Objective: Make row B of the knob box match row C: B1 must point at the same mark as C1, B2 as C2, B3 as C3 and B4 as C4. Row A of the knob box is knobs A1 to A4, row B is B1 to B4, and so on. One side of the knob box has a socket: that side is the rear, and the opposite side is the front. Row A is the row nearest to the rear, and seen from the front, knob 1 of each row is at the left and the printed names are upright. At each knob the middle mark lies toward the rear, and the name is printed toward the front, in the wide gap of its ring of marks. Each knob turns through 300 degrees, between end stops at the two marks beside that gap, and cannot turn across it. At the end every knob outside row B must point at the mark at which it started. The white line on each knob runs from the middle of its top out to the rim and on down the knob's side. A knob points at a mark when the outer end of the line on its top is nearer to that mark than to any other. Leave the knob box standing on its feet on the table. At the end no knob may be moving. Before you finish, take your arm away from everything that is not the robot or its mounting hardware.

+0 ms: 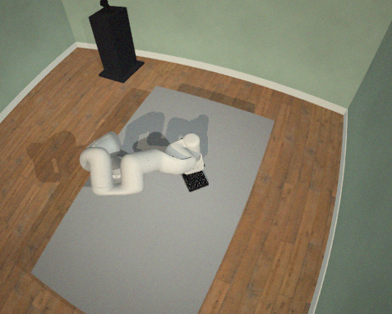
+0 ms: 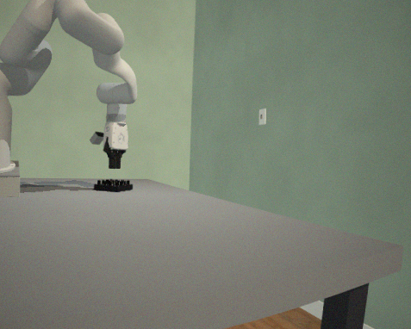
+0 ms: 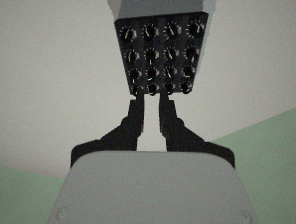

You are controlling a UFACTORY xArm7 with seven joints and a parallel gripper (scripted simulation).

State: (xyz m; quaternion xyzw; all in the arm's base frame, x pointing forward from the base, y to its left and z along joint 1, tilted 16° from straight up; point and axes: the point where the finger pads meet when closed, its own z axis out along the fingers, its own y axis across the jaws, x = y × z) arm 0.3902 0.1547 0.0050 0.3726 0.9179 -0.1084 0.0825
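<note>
The black knob box stands on the table, with four lines of four black knobs on top. In the wrist view white lines show on several knobs, but the names and exact marks are too small to read, and the socket is not visible. Pale print appears to lie to the right of many knobs there. My gripper hangs above the box, fingers pointing down. Its fingers are partly apart with an empty gap between them. In the exterior view a gap separates the fingertips from the knobs. In the top view the fingers are hidden under the hand.
The grey table bears the box and the white arm. Shadows of the arm fall on the table behind it. A black stand is on the floor near the wall.
</note>
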